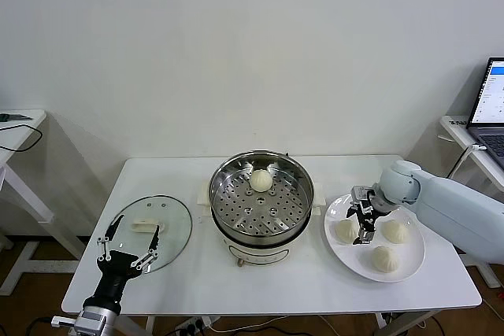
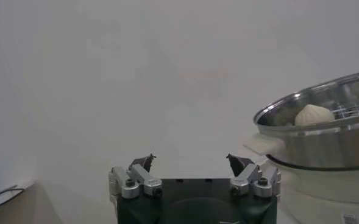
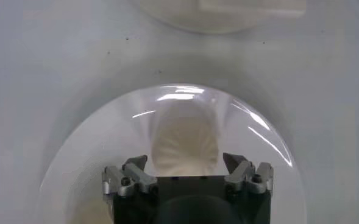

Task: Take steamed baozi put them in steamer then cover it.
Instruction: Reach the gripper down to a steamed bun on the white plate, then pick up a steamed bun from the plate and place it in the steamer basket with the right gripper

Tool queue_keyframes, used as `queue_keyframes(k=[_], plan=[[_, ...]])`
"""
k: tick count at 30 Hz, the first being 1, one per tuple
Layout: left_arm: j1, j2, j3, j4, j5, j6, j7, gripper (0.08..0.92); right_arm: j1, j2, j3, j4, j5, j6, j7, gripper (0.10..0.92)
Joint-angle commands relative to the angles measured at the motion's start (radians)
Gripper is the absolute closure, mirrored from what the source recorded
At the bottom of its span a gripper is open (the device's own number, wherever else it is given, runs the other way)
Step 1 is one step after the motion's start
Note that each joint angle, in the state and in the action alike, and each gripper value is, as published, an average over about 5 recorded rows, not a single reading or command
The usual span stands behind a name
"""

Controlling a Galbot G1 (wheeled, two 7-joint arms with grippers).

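- One steamed baozi (image 1: 261, 179) already sits on the perforated floor of the steamer (image 1: 293, 208), toward its far side; the left wrist view shows it (image 2: 315, 115) peeking above the shiny rim (image 2: 301, 103).
- Three more baozi lie on a white plate (image 1: 408, 268) on the counter (image 1: 425, 194), to the right of the steamer: one at the plate's left (image 1: 346, 230), one at its far right (image 1: 396, 231), one at its near edge (image 1: 385, 258).
- The right pincer (image 1: 366, 227) is down over the plate, right at the left-hand bun; in its wrist view the bun (image 3: 185, 143) lies between and just ahead of the spread fingers, which stand wide apart and grip nothing.
- The steamer stands mid-counter on its white pot base (image 1: 260, 254).
- A glass lid (image 1: 175, 214) lies flat on the counter, left of the steamer.
- The left pincer (image 1: 129, 242) hovers at the lid's near edge, fingers spread wide and empty.
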Motion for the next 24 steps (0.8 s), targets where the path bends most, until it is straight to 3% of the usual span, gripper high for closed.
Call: queue_keyframes(k=[1,14,24], plan=[[-0.003,0.001,0.001,0.005,0.0,-0.001,0.001,0.177,-0.018,0.009,0.011,-0.009,-0.011,-0.003,0.009,0.227],[-0.006,-0.001,0.005,0.007,0.0,-0.002,0.0,0.177,-0.015,0.012,0.019,-0.016,-0.015,0.0,-0.009,0.331],[-0.006,0.0,0.006,0.001,0.0,-0.002,-0.001,0.177,0.113,-0.096,-0.025,0.102,0.111,-0.018,-0.038,0.333]])
